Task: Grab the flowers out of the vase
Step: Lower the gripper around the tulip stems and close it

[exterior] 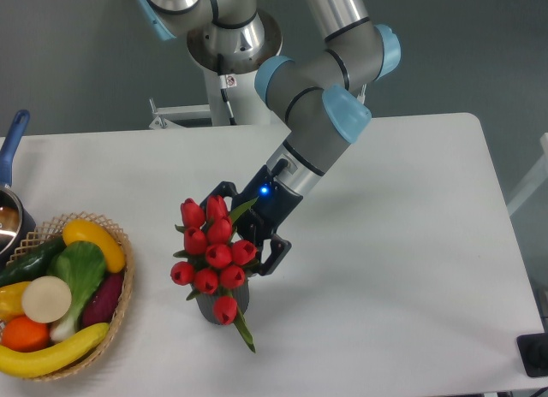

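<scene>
Near the lower middle of the frame, the flowers [210,256] stand in the vase [221,304] on the white surface [411,243], so the lift itself is not yet done. The gripper [249,228] sits against the right side of the bunch with its dark fingers spread, one at the upper buds and one lower by the right-hand buds; they look released, not clamped on anything, though the buds hide part of the upper finger. By the look of it the approach is nearly complete, and closing on the bunch and raising it clear of the vase remain.

The buds are smooth, glossy red ovals packed close together, with a few pointed green leaves poking out, one hanging below the vase. Only a little of the vase shows: dark grey and matte. At the lower left, a woven wicker basket [120,290] holds vegetables and fruit with a plastic sheen.
</scene>
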